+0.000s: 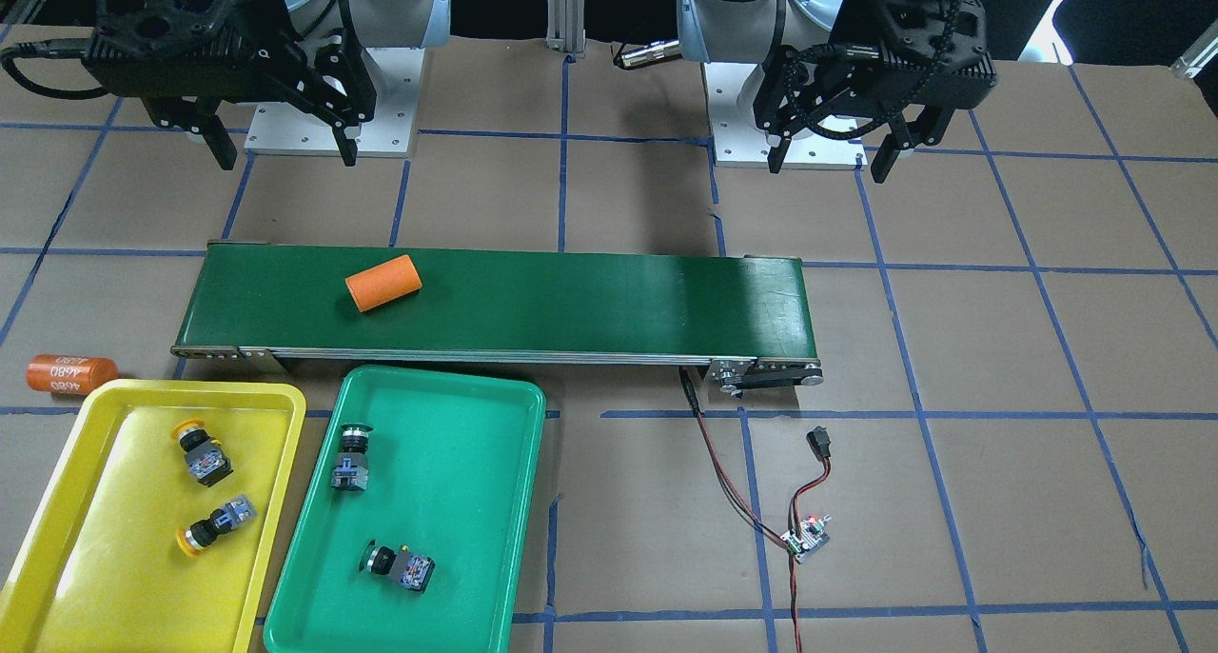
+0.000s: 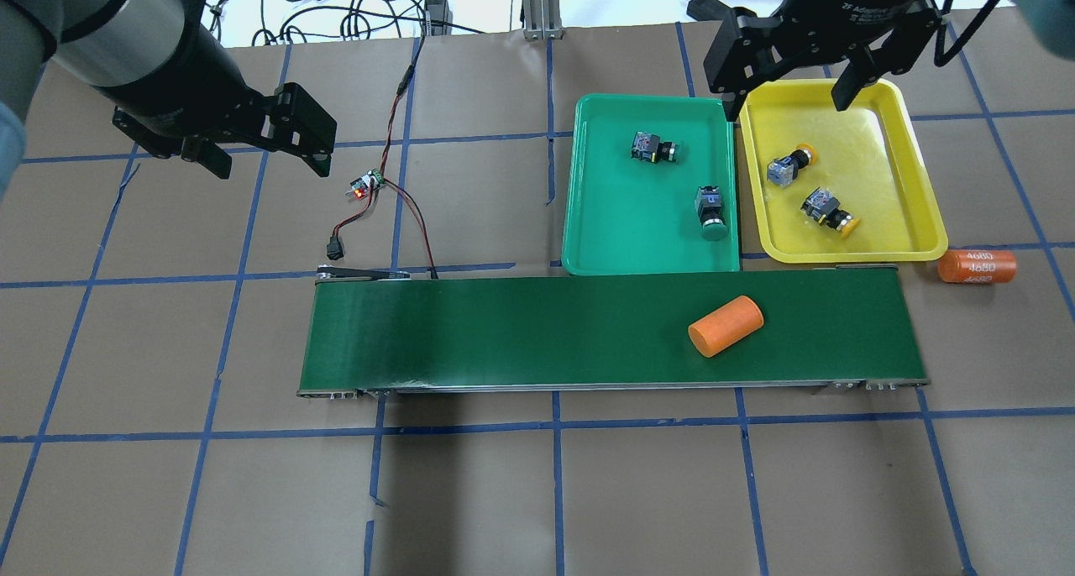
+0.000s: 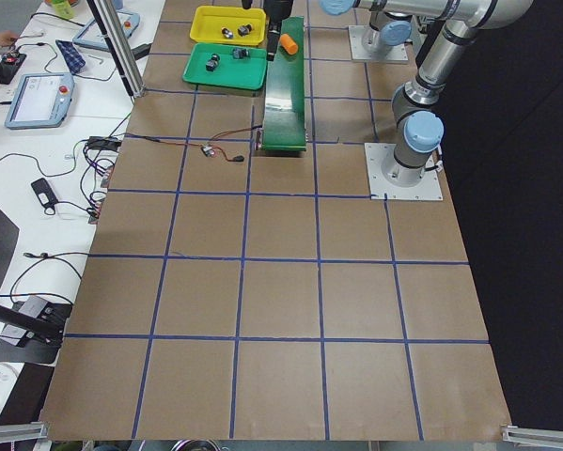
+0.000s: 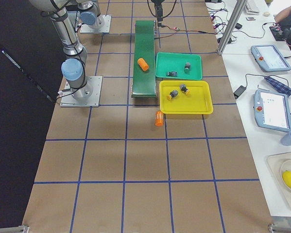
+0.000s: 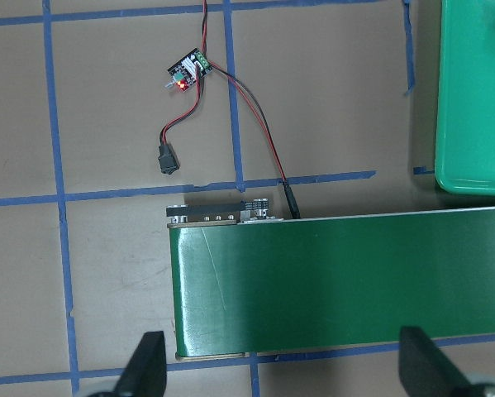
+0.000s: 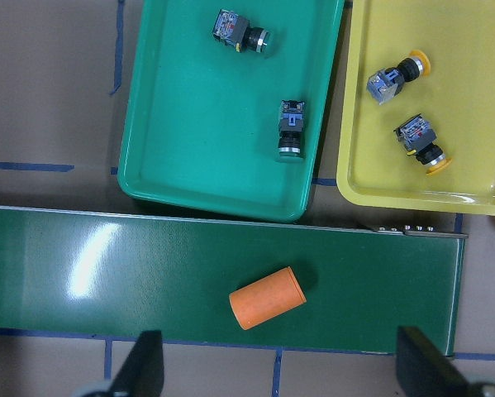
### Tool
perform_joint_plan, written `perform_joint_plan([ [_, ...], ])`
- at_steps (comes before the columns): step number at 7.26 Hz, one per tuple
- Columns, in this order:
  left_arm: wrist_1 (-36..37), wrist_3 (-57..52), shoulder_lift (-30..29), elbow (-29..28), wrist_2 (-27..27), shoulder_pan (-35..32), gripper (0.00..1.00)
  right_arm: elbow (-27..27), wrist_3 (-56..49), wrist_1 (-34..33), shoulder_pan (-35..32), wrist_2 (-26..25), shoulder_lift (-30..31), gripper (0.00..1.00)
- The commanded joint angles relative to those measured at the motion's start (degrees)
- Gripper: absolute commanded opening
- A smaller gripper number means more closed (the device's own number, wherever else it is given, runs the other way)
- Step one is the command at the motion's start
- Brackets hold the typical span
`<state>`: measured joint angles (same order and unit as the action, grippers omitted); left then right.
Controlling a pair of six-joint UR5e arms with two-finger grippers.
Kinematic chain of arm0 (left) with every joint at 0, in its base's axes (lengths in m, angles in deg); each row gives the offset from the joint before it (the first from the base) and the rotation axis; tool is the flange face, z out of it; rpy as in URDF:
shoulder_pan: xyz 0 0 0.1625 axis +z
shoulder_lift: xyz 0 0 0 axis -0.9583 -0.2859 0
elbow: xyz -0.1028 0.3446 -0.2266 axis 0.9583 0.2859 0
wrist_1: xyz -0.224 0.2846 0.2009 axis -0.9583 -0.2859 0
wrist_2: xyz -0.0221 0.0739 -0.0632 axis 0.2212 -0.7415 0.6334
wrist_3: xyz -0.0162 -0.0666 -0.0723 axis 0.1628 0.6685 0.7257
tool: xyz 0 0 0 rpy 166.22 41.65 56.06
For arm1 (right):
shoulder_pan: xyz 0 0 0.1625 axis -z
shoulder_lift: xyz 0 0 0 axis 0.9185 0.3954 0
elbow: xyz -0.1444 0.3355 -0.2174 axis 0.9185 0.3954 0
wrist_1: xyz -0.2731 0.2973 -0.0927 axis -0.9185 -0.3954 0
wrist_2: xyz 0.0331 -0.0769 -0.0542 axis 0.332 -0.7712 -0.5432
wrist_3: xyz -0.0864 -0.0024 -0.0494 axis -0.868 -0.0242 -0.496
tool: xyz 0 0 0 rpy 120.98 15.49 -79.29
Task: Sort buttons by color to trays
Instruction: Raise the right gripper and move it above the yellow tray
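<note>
Two yellow-capped buttons (image 2: 789,164) (image 2: 830,208) lie on their sides in the yellow tray (image 2: 920,173). Two green-capped buttons (image 2: 655,148) (image 2: 710,206) lie in the green tray (image 2: 613,232) beside it. The right wrist view shows the same: green buttons (image 6: 241,31) (image 6: 291,128) and yellow buttons (image 6: 396,77) (image 6: 422,142). My right gripper (image 2: 785,102) hangs open and empty above the conveyor belt. My left gripper (image 2: 269,158) is open and empty, high over the table's left side near the conveyor's end.
A long dark green conveyor belt (image 2: 504,332) runs in front of the trays, with an orange cylinder (image 2: 726,326) lying on it. A second orange cylinder marked "4680" (image 2: 977,267) lies right of the yellow tray. A small circuit board (image 2: 367,183) with red-black wires sits by the belt's left end.
</note>
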<state>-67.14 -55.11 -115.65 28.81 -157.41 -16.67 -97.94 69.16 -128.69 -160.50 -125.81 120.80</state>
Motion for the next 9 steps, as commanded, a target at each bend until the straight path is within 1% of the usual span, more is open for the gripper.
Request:
perform_joint_plan([
  [1,0.0,0.0,0.0,0.0,0.0,0.0,1.0,0.0,0.0,0.3,0.0,0.0,-0.1,1.0],
  [3,-0.1,0.0,0.0,0.0,-0.1,0.0,1.0,0.0,0.0,0.4,0.0,0.0,-0.2,1.0],
  [4,-0.1,0.0,0.1,0.0,-0.2,0.0,1.0,0.0,0.0,1.4,0.0,0.0,0.0,1.0],
  [9,0.0,0.0,0.1,0.0,-0.1,0.0,1.0,0.0,0.0,1.5,0.0,0.0,-0.3,1.0],
])
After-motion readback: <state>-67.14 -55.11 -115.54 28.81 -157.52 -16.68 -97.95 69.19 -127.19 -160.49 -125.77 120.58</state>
